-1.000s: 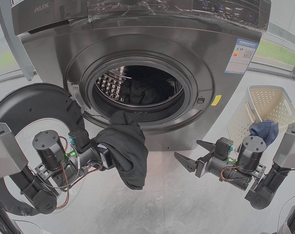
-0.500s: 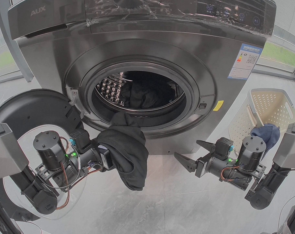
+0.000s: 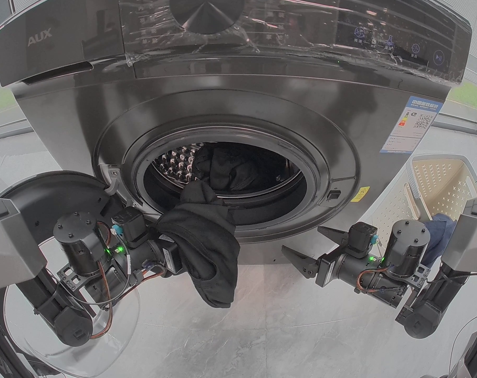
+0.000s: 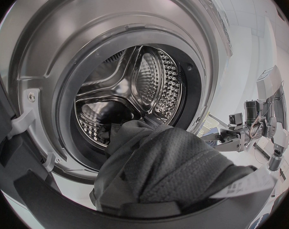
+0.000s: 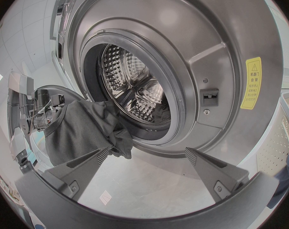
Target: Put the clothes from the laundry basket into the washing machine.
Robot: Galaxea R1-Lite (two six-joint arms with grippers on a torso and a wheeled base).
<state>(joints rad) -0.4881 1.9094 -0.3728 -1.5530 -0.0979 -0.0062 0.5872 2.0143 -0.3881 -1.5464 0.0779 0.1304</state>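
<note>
- Clothes bound for the wash: a black garment (image 3: 207, 242) is hanging over the left gripper (image 3: 167, 253). It is bunching around the gripper and covering it, and the gripper is clamped on the cloth.
- The garment's upper fold is reaching up to the lower rim of the washing machine (image 3: 238, 95) opening. Its loose tail is dangling free above the floor (image 3: 280, 332), before the machine's lower left front.
- The cloth is looking soft, light and limp, a porous knit sagging under its own weight. By the look of it, it is more likely to be catching on the rim than sliding over it. The bunched middle is offering the surest hold, and the trailing end is needing to be carried well past the rim.
- Inside the drum (image 3: 178, 161), more dark clothes (image 3: 228, 166) are lying in a heap toward the back.
- The door (image 3: 54, 195) is standing swung open at the machine's left side, just behind the left arm.
- The right gripper (image 3: 301, 240) is hovering empty with its jaws spread wide, low before the machine's right front and well apart from the black garment.
- Beyond it, the laundry basket (image 3: 443, 177) is standing at the machine's right corner. A blue garment (image 3: 442, 232) is lying in it, equally soft by its look and waiting to be taken by any raised fold.
</note>
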